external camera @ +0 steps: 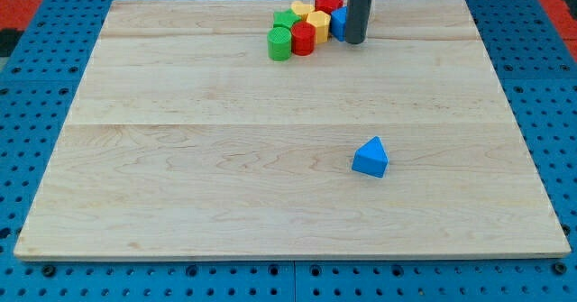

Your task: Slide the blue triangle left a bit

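The blue triangle (370, 157) lies alone on the wooden board (225, 176), right of centre toward the view's bottom. My tip (355, 41) rests on the board near the view's top, far above the triangle and slightly to its left. The tip stands right beside a blue block (339, 22), at the right end of a cluster of blocks.
The cluster near the view's top holds a red star (328, 2), a yellow block (317, 24), another yellow block (301, 10), a green block (286, 19), a red cylinder (303, 39) and a green cylinder (279, 43). A blue perforated table surrounds the board.
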Robot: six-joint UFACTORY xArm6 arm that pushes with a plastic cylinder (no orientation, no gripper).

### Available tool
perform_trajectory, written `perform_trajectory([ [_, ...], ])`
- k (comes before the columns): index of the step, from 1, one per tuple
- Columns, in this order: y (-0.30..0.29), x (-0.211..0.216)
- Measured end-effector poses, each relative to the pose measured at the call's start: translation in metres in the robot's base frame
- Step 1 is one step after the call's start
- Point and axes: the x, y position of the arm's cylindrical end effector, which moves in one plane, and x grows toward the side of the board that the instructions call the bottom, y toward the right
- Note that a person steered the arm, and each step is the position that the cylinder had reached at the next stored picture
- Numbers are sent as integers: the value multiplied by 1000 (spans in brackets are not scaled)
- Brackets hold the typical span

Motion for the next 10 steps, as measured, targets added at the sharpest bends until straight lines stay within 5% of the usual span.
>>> perform_trajectory([
  [6, 36, 247],
  [9, -61, 208],
  [10, -62, 231],
])
